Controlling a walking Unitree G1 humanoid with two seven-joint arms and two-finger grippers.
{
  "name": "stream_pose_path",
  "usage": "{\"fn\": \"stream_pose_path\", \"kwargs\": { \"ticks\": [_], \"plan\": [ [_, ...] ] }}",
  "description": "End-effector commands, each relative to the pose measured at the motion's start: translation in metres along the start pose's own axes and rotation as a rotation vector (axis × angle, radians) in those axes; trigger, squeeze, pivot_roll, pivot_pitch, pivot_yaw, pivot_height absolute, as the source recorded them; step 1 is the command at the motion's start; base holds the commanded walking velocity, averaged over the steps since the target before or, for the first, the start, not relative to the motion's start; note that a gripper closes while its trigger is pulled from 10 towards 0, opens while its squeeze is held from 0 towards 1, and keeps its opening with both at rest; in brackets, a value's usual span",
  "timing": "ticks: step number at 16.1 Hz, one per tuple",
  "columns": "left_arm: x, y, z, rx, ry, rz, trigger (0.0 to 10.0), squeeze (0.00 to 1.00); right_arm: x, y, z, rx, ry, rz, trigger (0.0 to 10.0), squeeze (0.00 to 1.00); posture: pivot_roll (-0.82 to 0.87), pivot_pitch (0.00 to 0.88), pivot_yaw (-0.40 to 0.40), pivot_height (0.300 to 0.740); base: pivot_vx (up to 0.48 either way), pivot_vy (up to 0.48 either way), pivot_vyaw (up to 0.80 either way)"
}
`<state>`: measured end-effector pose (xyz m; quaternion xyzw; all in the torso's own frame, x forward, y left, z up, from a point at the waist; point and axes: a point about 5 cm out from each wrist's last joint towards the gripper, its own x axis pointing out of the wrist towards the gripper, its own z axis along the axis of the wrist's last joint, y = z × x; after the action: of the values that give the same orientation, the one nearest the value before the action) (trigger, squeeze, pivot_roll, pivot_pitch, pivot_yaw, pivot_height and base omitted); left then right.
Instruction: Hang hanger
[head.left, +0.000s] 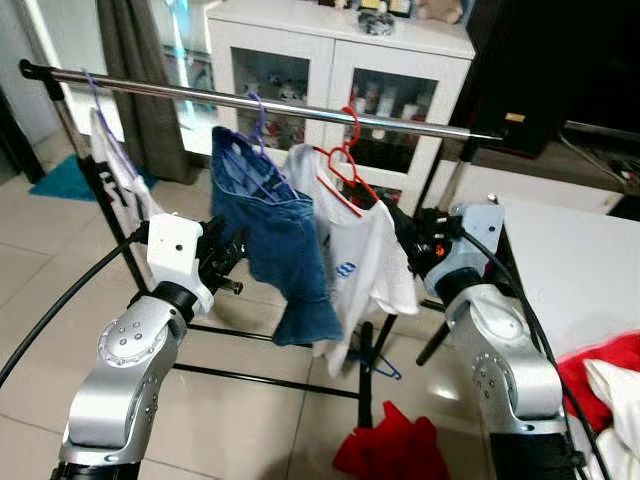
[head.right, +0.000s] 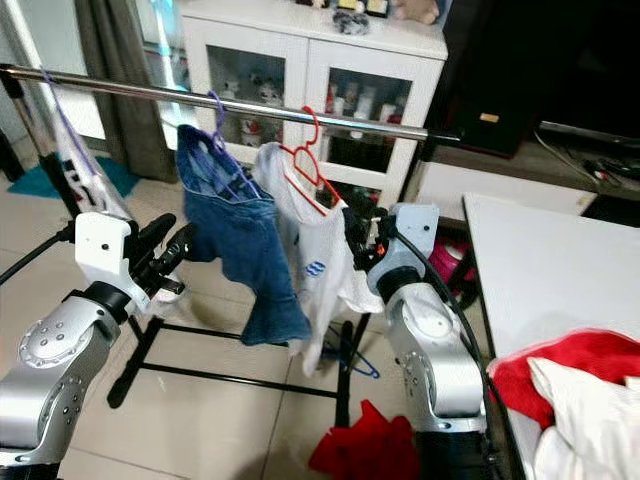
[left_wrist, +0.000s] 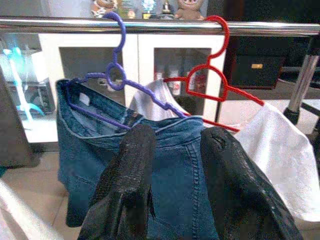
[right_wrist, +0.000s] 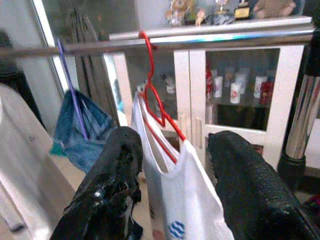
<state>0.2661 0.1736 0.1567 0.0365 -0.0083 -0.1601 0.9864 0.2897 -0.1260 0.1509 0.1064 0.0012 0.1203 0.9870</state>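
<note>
Three garments (head.left: 285, 250) (hung) on rail (head.left: 420, 127)

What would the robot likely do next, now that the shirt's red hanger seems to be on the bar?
Probably draw the right end effector back from the white shirt. The red hanger is already hooked over the rail beside the purple hanger with the jeans, and the fingers are apart, gripping nothing.
</note>
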Motion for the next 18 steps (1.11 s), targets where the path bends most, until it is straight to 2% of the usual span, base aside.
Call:
{"fn": "stream_pose_path", "kwargs": {
  "ticks": [1, 7, 8, 9, 10, 11, 13, 14, 18],
  "plan": [
    [0.002, 0.0, 0.0, 0.003, 0.003, -0.012, 10.0, 0.0, 0.0, -0.004, 0.006, -0.029, -0.017, -0.023, 10.0, 0.0, -0.04, 0.0, -0.068, 0.74, 0.0, 0.0, 0.0],
    [0.005, -0.001, -0.001, -0.001, 0.007, -0.022, 10.0, 0.0, 0.002, -0.004, 0.008, -0.019, -0.012, -0.016, 10.0, 0.0, -0.05, 0.0, -0.072, 0.74, 0.0, 0.0, 0.0],
    [0.006, -0.002, -0.001, -0.003, 0.007, -0.022, 10.0, 0.0, 0.004, -0.002, 0.008, 0.015, -0.01, 0.01, 10.0, 0.0, -0.04, 0.0, -0.077, 0.74, 0.0, 0.0, 0.0],
    [0.006, -0.002, -0.002, -0.005, 0.006, -0.021, 10.0, 0.0, 0.004, 0.001, 0.006, -0.022, 0.007, 0.038, 10.0, 0.0, -0.04, 0.0, -0.078, 0.74, 0.0, 0.0, 0.0],
    [0.005, -0.002, -0.002, -0.004, 0.006, -0.02, 10.0, 0.0, 0.005, 0.004, -0.001, -0.127, 0.06, 0.068, 10.0, 0.0, -0.04, 0.0, -0.082, 0.74, 0.0, 0.0, 0.0],
    [0.005, -0.002, -0.001, -0.003, 0.005, -0.02, 10.0, 0.0, 0.006, 0.006, -0.002, -0.168, 0.074, 0.088, 10.0, 0.0, -0.04, 0.0, -0.084, 0.74, 0.0, 0.0, 0.8],
    [0.005, -0.001, -0.001, -0.002, 0.004, -0.02, 10.0, 0.0, 0.007, 0.007, 0.002, -0.16, 0.039, 0.09, 10.0, 0.0, -0.04, 0.0, -0.087, 0.74, 0.249, 0.0, 0.8],
    [0.005, -0.001, -0.001, 0.001, 0.006, -0.022, 10.0, 0.0, 0.009, 0.005, 0.006, -0.13, 0.012, 0.064, 10.0, 0.0, -0.04, 0.0, -0.089, 0.74, 0.259, 0.0, 0.0],
    [0.007, 0.001, -0.001, 0.025, 0.014, -0.043, 10.0, 0.0, 0.014, -0.003, 0.016, -0.14, -0.008, 0.034, 10.0, 0.0, -0.04, 0.0, -0.091, 0.74, 0.125, 0.0, 0.0]
  ]
}}
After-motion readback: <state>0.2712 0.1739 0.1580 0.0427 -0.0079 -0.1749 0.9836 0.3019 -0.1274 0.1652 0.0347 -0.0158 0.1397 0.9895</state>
